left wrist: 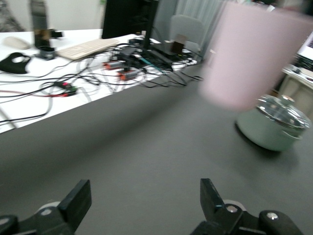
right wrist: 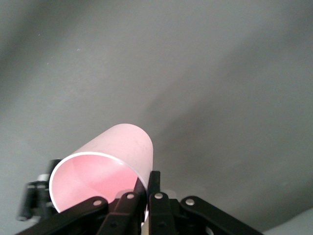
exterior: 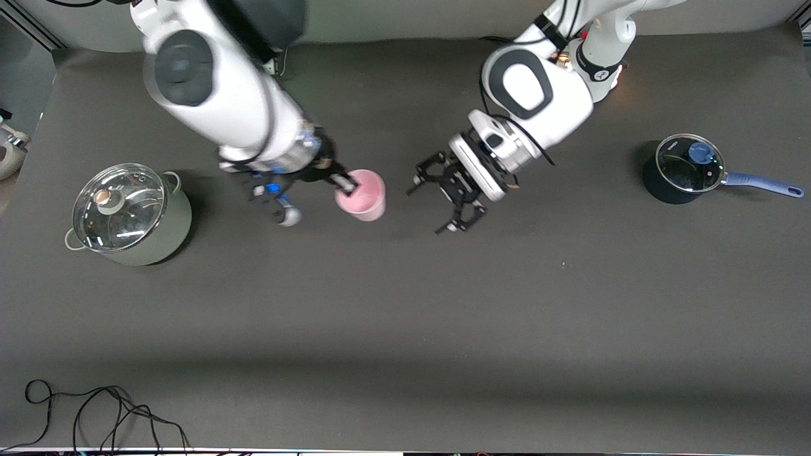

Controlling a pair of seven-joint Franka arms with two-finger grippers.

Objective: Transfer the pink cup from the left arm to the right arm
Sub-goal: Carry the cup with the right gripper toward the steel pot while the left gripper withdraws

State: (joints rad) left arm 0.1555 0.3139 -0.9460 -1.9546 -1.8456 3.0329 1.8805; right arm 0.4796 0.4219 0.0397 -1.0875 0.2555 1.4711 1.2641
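Small pale pink plastic cup [exterior: 361, 194], handleless, sits centre-left of the front frame, up off the dark grey table [exterior: 405, 304], clamped at its rim by the right hand [exterior: 345, 183]; one finger inside the wall, one outside. Interior looks empty in the right wrist view [right wrist: 93, 178].

Left hand [exterior: 443, 206], black linkage claw, hangs just beside the cup toward frame right, fingers [left wrist: 78, 198] spread apart, clear of it.

Sage-green pot with glass lid [exterior: 130, 215] at frame left. Dark blue saucepan with glass lid and blue handle [exterior: 687, 168] at frame right. Contents of both cannot be told.
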